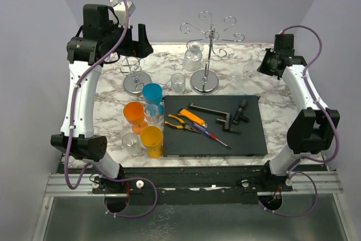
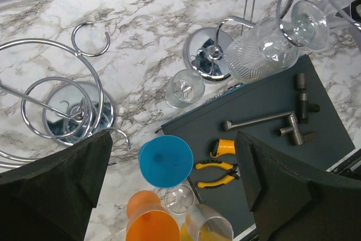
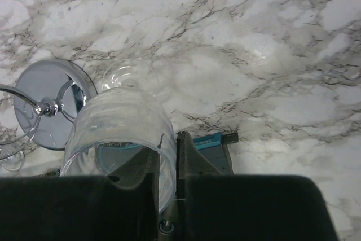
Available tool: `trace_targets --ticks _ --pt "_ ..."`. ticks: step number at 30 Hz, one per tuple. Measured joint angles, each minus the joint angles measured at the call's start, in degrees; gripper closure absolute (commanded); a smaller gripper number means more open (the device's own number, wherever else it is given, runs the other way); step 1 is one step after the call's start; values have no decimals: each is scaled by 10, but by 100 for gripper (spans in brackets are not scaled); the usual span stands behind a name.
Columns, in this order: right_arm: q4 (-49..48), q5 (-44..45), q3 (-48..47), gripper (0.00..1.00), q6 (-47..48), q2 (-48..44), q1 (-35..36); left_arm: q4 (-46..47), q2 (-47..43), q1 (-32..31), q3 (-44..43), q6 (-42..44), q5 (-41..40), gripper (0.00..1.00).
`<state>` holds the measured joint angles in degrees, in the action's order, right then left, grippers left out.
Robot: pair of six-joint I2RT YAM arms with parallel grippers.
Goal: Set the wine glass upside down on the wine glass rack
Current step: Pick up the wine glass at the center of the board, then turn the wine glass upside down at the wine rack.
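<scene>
One finger of the right gripper (image 3: 168, 152) blurs behind the wine glass (image 3: 113, 122).

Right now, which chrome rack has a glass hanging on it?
The right rack, beside the black mat: a clear glass hangs upside down from it. The left rack holds none.

tabletop (image 1: 265, 83): marble-look, white with grey veins, smooth, soft sheen
wine glass rack (image 2: 210, 55): polished chrome metal, mirror-bright base and wire hooks
wine glass (image 3: 121, 134): clear, smooth, glossy glass
hanging glass (image 2: 262, 55): clear glass, ribbed pattern
blue cup (image 1: 152, 93), orange cup (image 1: 134, 113), yellow cup (image 1: 151, 139): smooth plastic, light gloss
tool mat (image 1: 248, 134): dark grey, matt
pliers (image 2: 214, 165): yellow plastic-looking grips, dull metal
</scene>
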<state>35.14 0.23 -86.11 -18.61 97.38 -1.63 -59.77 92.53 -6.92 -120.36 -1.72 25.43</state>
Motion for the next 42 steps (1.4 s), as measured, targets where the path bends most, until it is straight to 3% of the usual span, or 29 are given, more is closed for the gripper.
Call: trace_targets --ticks 7,18,22,26,30,36,42 --pt "39 60 -1 100 6 -134 0 3 -20 0 -11 -22 44 7" --pt "146 61 5 99 -9 -382 0 15 -33 0 -71 -33 124 1" --pt "186 50 -22 99 -9 -416 0 65 -75 0 -24 -10 139 1" --pt "191 -10 -64 99 -10 -427 0 114 -132 -2 57 8 143 1" --pt "154 -112 -77 99 -24 -429 -2 145 -137 -25 65 7 144 1" --pt "53 -251 -81 99 -74 -408 -3 164 -118 -125 65 9 134 1" --pt "-54 -334 -74 99 -129 -374 -3 163 -59 -221 38 11 94 1"
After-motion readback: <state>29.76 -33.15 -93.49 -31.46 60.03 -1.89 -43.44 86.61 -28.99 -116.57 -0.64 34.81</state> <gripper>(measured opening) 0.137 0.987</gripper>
